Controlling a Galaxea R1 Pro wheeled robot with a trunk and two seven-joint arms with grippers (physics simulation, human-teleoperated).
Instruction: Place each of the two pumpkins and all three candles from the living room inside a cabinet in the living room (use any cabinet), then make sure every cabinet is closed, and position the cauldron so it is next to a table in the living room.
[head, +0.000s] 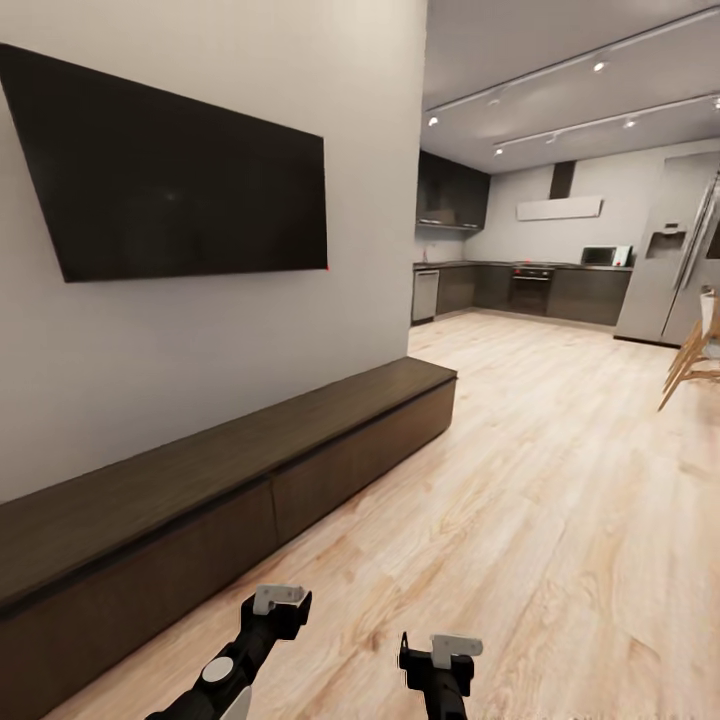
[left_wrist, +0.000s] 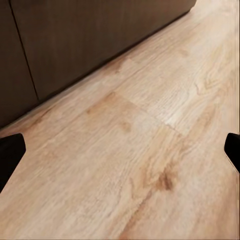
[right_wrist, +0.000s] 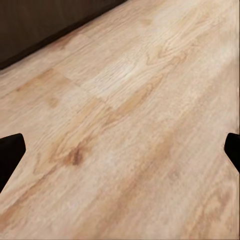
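Long low dark-brown wooden cabinet (head: 250, 480): matt, smooth fronts. Pale plank floor (head: 560, 500): grained wood, slight sheen. Black flat TV screen (head: 170, 170): glossy.

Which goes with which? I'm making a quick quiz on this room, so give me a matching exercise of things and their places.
Things:
1. TV screen
2. cabinet
3. refrigerator
4. left gripper

Places:
A. low along the wall, drawer fronts shut
B. far right, in the kitchen
C. over the wooden floor, near the cabinet
D. mounted on the wall

Pairs: 1-D, 2-A, 3-B, 4-C
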